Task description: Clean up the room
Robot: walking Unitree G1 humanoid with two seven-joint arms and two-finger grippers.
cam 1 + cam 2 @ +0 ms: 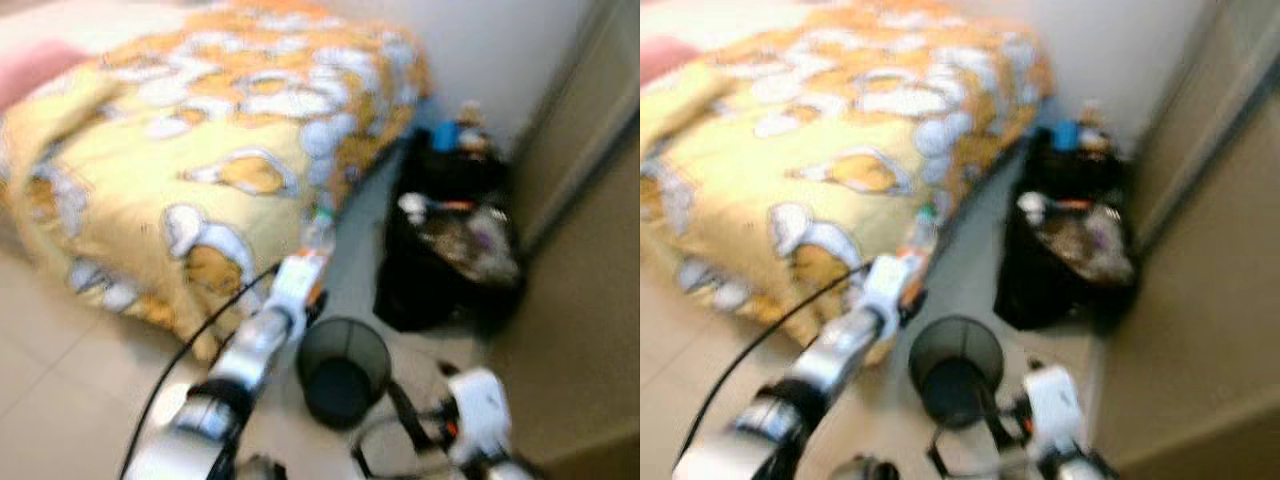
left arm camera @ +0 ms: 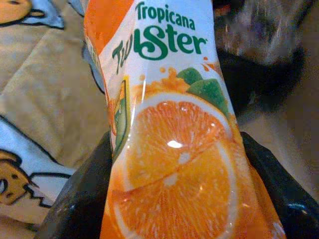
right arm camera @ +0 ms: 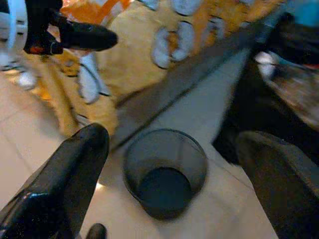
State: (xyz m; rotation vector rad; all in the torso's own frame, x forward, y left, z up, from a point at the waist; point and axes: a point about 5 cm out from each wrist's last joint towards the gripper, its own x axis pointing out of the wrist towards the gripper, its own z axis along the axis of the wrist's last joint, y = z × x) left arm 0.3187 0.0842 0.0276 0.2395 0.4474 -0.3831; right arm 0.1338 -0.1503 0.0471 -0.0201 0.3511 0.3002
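Pale tiled floor [image 1: 60,390]; yellow patterned bed quilt [image 1: 200,150] upper left; black mesh wastebasket [image 1: 343,370] lower centre; left gripper [image 2: 174,199] grasping orange Tropicana Twister bottle [image 2: 169,124]; right gripper [image 3: 169,179] released.

You are looking down at a pale tiled floor [image 1: 60,380], where a black mesh wastebasket [image 1: 343,368] is standing upright with its open mouth facing up. Just beyond it, toward the wall, a black bag [image 1: 455,265] stuffed with mixed rubbish is sitting on the floor. To your left a bed [image 1: 120,60] is carrying a yellow blanket with a white and orange print [image 1: 200,160], whose edge is hanging down to the tiles beside the wastebasket.
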